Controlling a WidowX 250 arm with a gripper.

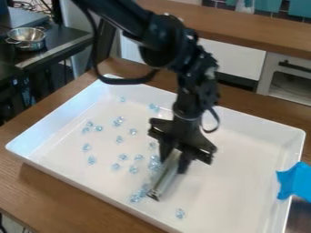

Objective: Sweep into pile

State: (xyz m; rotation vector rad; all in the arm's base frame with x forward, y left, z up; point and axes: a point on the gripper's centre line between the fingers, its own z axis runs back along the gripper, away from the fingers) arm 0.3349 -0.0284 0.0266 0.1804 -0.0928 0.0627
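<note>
The gripper [174, 160] is closed around a metal tool [162, 180] slanting below it, presumably so its length can gather the beads [133, 169], mostly scattered left of the gripper in the tray [246, 175].

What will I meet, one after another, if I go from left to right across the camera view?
Metal pot → the leftmost beads → the claw with a silver tool → blue tape.
</note>
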